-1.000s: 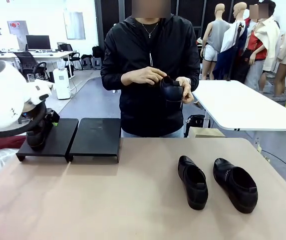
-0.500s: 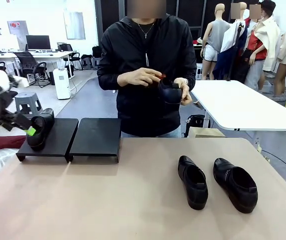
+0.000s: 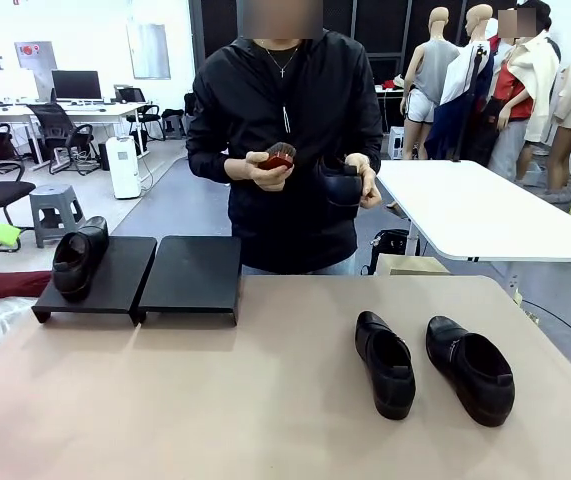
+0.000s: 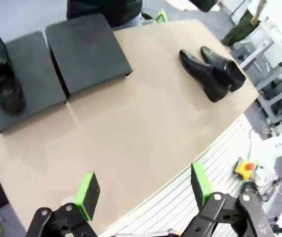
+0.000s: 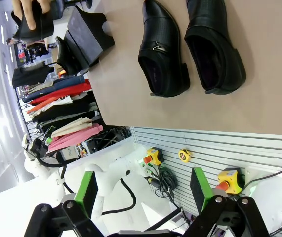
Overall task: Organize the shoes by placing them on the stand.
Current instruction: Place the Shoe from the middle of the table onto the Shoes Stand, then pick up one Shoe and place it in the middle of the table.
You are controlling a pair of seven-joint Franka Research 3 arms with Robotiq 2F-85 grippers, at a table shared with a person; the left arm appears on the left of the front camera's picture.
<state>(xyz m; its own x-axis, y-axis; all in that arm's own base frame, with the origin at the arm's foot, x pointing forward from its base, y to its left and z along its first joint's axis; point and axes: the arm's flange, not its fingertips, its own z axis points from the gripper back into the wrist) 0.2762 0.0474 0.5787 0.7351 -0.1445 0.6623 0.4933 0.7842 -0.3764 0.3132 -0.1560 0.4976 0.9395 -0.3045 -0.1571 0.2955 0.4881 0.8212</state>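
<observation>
Black shoe (image 3: 78,258) alone on left panel of stand (image 3: 193,275).

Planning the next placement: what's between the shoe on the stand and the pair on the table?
Front view: the stand's empty right panel, then bare table.

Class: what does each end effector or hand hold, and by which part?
Open and empty: left end effector, right end effector. Person: one hand grips a shoe by its side; other hand holds the brush by its body.
</observation>
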